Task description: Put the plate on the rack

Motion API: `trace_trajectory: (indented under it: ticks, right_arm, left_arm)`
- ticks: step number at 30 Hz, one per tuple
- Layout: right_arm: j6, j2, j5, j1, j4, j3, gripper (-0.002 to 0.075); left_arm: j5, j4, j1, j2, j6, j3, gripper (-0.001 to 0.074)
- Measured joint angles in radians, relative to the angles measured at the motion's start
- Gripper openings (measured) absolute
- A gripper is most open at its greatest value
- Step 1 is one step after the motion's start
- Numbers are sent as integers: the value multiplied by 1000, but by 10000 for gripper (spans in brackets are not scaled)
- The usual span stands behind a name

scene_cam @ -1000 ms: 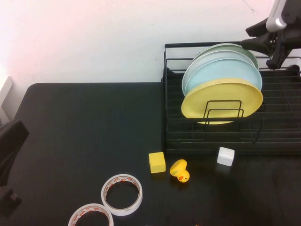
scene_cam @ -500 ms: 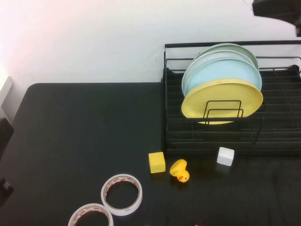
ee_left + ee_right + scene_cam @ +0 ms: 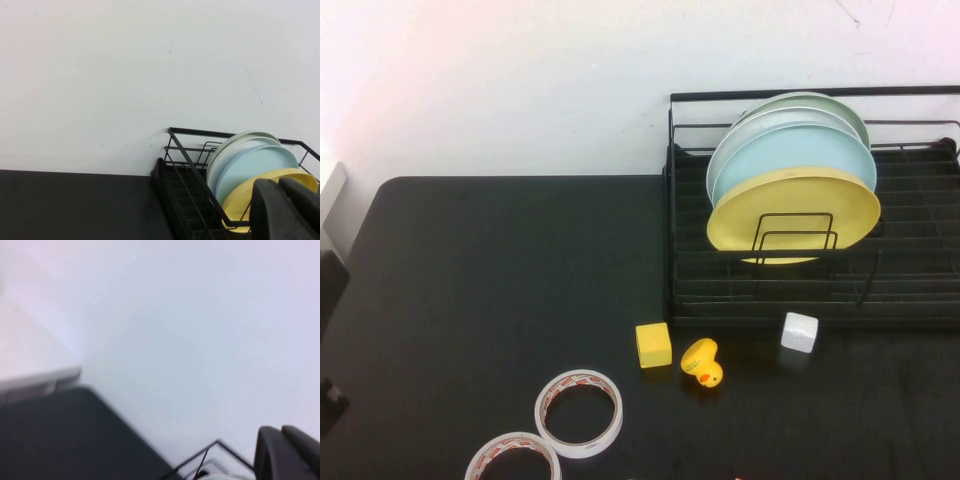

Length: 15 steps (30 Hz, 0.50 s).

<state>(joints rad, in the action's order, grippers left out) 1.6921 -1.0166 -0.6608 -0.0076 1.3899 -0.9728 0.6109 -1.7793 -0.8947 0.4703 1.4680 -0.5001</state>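
Right pincer [image 3: 287,452] has pulled up out of the high view, shut and empty, left pincer [image 3: 285,210] shut by the worktop's [image 3: 500,300] left edge; yellow plate [image 3: 792,213] stands in the rack [image 3: 770,300], so placing looks done, only parking remains.

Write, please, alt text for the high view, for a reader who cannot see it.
A round yellow plastic plate stands upright in a black wire dish rack, before light blue and pale green plates. Only the left gripper appears, at the black table's left edge; both are shut.
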Motion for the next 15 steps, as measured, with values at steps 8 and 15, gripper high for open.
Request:
trace_trajectory:
  ticks: [8,15]
  right_arm:
    - [82,256,39,0,75,213,4]
    - [121,483,46,0,75,315,3]
  left_arm:
    - [0,0,0,0,0,0,-2]
    - [0,0,0,0,7,0,-2]
